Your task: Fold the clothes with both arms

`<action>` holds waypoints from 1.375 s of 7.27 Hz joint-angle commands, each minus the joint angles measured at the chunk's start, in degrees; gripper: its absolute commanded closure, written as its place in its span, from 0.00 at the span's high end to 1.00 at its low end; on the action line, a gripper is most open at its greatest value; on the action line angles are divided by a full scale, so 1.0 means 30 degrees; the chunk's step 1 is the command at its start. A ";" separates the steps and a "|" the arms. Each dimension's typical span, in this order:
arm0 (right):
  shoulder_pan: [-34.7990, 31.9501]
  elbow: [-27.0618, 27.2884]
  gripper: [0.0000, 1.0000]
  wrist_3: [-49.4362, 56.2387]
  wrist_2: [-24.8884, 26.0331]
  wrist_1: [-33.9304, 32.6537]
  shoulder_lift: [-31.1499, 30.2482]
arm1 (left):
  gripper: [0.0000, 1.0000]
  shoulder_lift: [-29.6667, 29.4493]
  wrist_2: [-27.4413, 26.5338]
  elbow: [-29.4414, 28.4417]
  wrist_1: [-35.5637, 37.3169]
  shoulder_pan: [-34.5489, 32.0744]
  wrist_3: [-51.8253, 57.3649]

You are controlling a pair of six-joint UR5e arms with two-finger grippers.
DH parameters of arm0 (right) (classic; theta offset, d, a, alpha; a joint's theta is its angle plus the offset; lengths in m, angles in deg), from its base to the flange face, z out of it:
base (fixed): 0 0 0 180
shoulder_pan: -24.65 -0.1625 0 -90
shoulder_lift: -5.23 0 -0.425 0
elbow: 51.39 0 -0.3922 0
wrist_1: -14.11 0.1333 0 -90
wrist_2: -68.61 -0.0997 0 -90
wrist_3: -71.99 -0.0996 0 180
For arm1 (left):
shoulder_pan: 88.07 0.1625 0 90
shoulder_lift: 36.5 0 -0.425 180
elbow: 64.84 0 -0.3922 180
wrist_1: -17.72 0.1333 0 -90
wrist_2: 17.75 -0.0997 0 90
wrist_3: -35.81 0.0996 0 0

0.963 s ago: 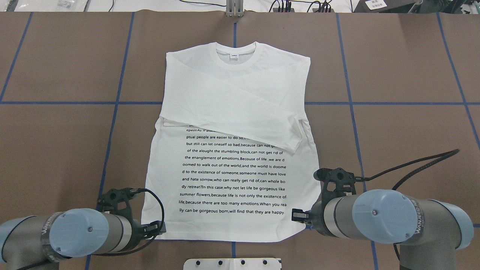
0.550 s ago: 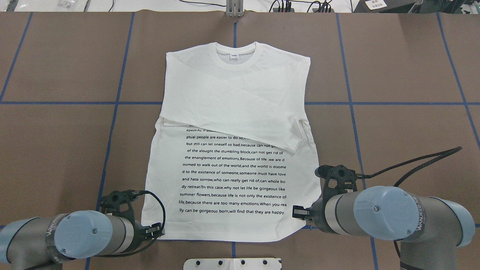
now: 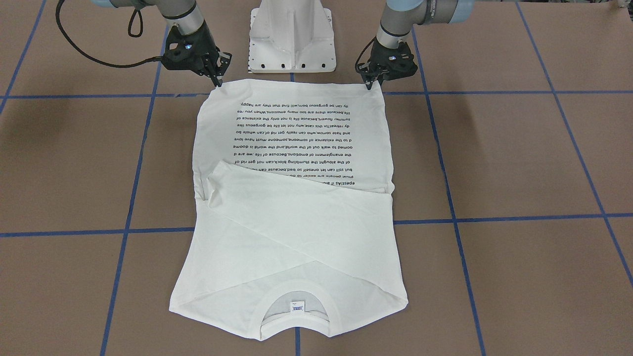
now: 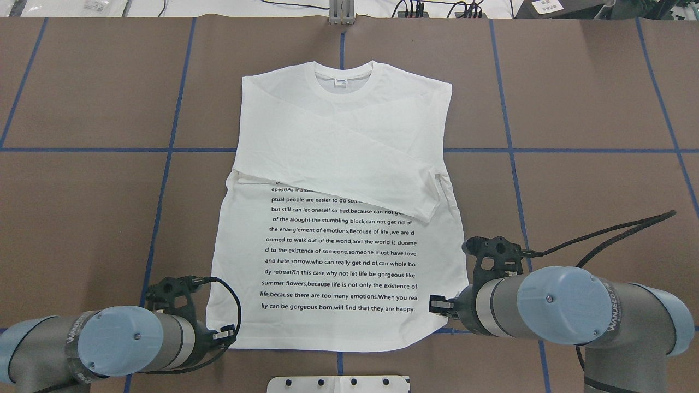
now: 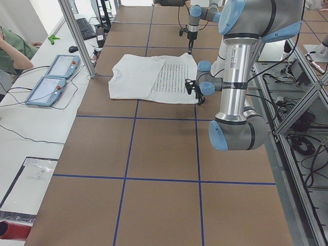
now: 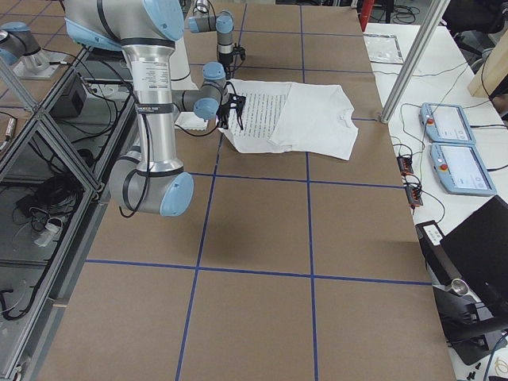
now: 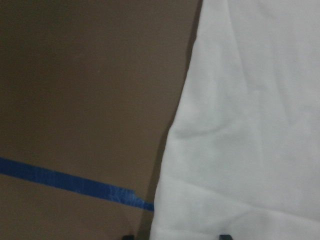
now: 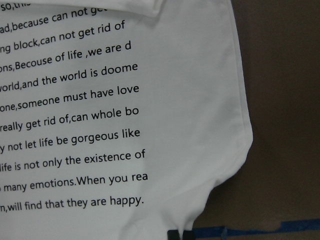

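Note:
The white long-sleeved shirt (image 4: 338,164) lies flat on the brown table, collar far from the robot, both sleeves folded across the chest above the black text. Its hem (image 3: 296,86) faces the robot's base. My left gripper (image 4: 229,334) is low at the hem's left corner. In the left wrist view the left gripper (image 7: 175,237) is open, its tips spread either side of the cloth's edge. My right gripper (image 4: 435,305) sits at the hem's right corner. In the right wrist view the right gripper (image 8: 173,235) is shut, with the cloth (image 8: 150,125) drawn in and puckered at it.
The white pedestal base (image 3: 292,44) stands just behind the hem, between the arms. Blue tape lines (image 4: 164,149) grid the table. Two tablets (image 5: 51,77) and a person's arm (image 5: 13,48) are past the table's far side.
The right arm has shifted a little toward the collar. The left gripper has come down slightly nearer the table.

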 commanded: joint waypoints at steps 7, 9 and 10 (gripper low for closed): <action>-0.0096 -0.0085 0.00 0.0000 -0.0009 -0.0001 -0.0037 | 0.38 -0.0042 0.0000 0.0118 0.0264 -0.0345 0.0031; -0.0096 -0.0114 0.00 0.0000 -0.0009 -0.0001 -0.0037 | 0.32 -0.0042 0.0029 0.0147 0.0264 -0.0316 0.0031; -0.0096 -0.0085 0.00 0.0000 -0.0038 -0.0001 -0.0008 | 0.19 -0.0071 0.0029 0.0148 0.0264 -0.0287 0.0002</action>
